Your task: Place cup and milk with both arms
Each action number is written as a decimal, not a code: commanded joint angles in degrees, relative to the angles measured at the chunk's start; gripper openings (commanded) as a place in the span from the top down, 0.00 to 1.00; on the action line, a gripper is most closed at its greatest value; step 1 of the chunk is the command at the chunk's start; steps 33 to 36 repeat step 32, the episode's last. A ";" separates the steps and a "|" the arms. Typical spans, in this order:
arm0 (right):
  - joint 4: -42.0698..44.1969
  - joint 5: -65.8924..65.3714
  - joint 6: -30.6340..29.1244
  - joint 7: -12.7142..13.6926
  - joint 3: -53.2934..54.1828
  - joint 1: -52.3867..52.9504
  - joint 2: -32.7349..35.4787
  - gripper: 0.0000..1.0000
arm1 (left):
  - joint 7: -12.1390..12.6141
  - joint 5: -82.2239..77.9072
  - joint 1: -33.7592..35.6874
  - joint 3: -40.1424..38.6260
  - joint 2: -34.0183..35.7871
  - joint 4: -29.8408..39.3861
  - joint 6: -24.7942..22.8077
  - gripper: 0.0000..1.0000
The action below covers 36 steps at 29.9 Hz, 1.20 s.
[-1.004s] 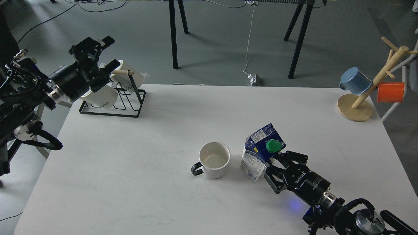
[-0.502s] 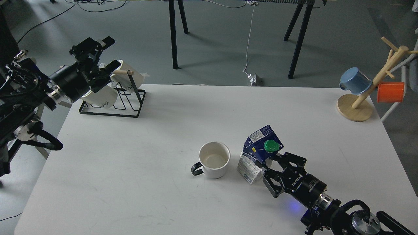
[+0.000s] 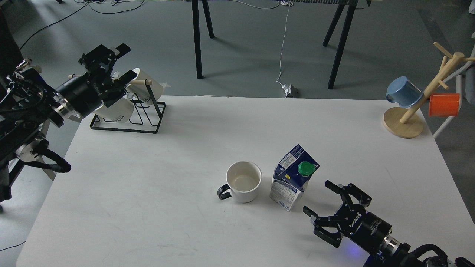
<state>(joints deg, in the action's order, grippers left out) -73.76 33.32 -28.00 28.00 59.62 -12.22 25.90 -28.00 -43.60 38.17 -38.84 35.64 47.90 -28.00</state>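
You see two black arms: left gripper (image 3: 111, 61) on a thick black cylinder with a silver ring and loose cables; right gripper (image 3: 322, 200) carries white lettering, silver collar, blue glow beneath.

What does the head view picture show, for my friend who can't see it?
A milk carton with a green cap stands beside a white cup on a white table. The right gripper is open just to the right of the carton, not touching; the left gripper hovers open by a mug rack.

white cup (image 3: 243, 181) with black handle, dark blue milk carton (image 3: 292, 178) with green cap, white table (image 3: 185, 148)
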 commanded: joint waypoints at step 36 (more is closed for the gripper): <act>20.58 0.25 0.00 0.00 12.80 27.25 14.26 0.00 | 0.00 -0.17 -5.12 -0.97 1.45 0.09 0.00 0.09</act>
